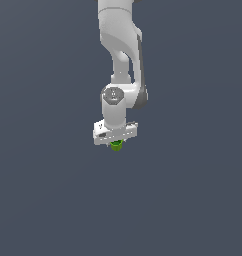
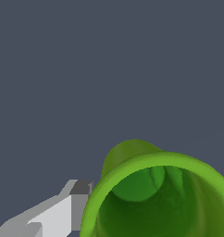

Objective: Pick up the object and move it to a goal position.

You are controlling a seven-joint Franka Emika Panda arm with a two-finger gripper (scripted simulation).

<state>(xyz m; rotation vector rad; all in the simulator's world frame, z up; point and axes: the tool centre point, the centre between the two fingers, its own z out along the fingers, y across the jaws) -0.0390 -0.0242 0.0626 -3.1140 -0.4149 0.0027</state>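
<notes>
The green cup (image 1: 116, 146) shows just under the white gripper (image 1: 115, 142), only its top edge covered by the hand. In the wrist view the cup (image 2: 132, 157) fills the near corner, with its hollow top open to the camera. One grey-tipped finger (image 2: 79, 203) presses against the cup's outer wall; the other finger is out of view behind the cup. The gripper (image 2: 155, 213) is shut on the cup. I cannot tell whether the cup rests on the floor or hangs above it.
A plain dark grey-blue surface (image 1: 193, 200) fills both views around the arm. The white arm (image 1: 120, 45) comes down from the top middle of the exterior view.
</notes>
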